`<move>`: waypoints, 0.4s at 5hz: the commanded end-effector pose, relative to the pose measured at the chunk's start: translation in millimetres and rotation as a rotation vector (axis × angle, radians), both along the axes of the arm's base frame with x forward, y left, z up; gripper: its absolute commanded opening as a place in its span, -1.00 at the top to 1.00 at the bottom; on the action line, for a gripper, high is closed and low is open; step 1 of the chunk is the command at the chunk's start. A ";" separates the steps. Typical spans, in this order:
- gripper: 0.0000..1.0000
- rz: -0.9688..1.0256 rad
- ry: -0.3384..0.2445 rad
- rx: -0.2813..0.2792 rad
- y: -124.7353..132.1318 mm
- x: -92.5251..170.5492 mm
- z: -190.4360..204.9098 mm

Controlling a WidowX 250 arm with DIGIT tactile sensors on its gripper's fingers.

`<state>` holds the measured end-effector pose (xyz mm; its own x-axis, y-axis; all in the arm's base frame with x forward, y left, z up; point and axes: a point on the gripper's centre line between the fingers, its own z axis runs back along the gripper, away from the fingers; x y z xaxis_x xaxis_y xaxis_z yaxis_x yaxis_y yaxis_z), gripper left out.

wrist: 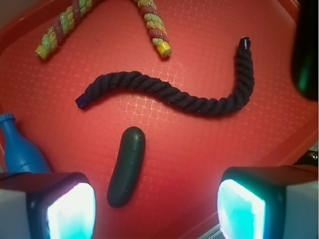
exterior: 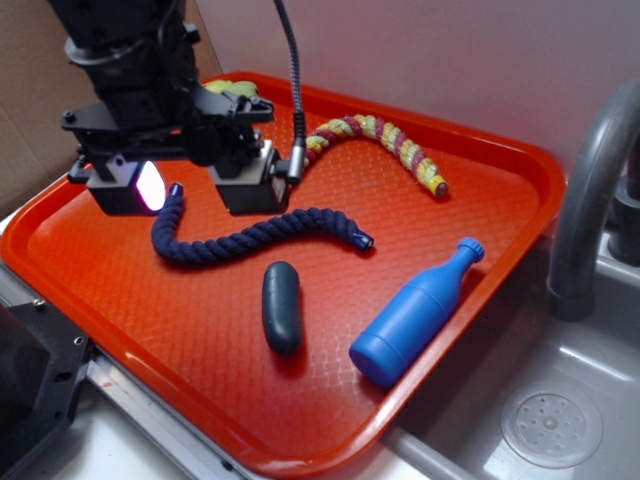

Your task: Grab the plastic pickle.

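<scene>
Textured red plastic tray (exterior: pixel 90 260) beside a steel sink. We are at the approach step: black gripper (exterior: pixel 185 185) hovers wide open and empty above the dark navy twisted rope (exterior: pixel 250 235). The small dark teal-grey capsule-shaped plastic pickle (exterior: pixel 281 306) lies flat on the tray between that rope and the tray's front rim, left of the blue plastic bottle (exterior: pixel 415 315). Its long axis runs roughly front to back, slightly slanted. Next we would descend over its middle, fingers closing across the short axis.

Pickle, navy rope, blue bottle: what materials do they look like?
Plastic pickle: likely hard plastic, smooth, dull sheen, tiny bumps in the wrist view. Navy rope: twisted fibre, probably cotton, matte strands. Blue bottle: moulded plastic, satin, soft highlights.
</scene>
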<state>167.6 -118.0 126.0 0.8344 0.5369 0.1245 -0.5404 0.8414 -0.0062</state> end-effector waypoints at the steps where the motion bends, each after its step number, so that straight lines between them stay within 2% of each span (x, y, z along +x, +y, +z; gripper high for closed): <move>1: -1.00 0.019 0.021 0.113 1.7 18.5 -42.4; 2: -1.00 -0.007 -0.054 -0.032 7.2 4.4 -84.0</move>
